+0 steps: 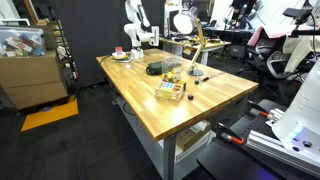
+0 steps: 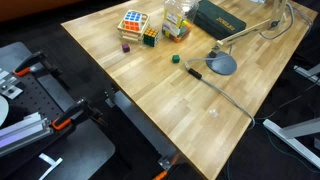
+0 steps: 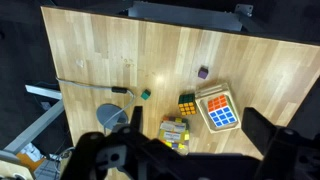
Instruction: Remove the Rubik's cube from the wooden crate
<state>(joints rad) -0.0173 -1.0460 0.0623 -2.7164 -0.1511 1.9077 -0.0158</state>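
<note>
The wooden crate [image 3: 229, 96] of pale wood sits on the wooden table. The Rubik's cube [image 3: 217, 110] lies inside it, showing orange and blue faces. Both exterior views show the crate [image 2: 124, 28] [image 1: 170, 92] with the cube [image 2: 134, 19] in it. My gripper [image 3: 197, 124] hangs high above the table, its two dark fingers wide apart and empty. It is well clear of the crate, which lies between the fingers in the wrist view. In an exterior view, a white arm [image 1: 133, 22] stands at the table's far end.
A second, smaller Rubik's cube [image 3: 187, 105] [image 2: 151, 37] stands on the table beside the crate. A clear container [image 3: 175, 131] [image 2: 177, 20] is close by. A green block [image 3: 145, 94], a purple block [image 3: 203, 72], a lamp base [image 3: 112, 117] and a dark box [image 2: 222, 17] are nearby.
</note>
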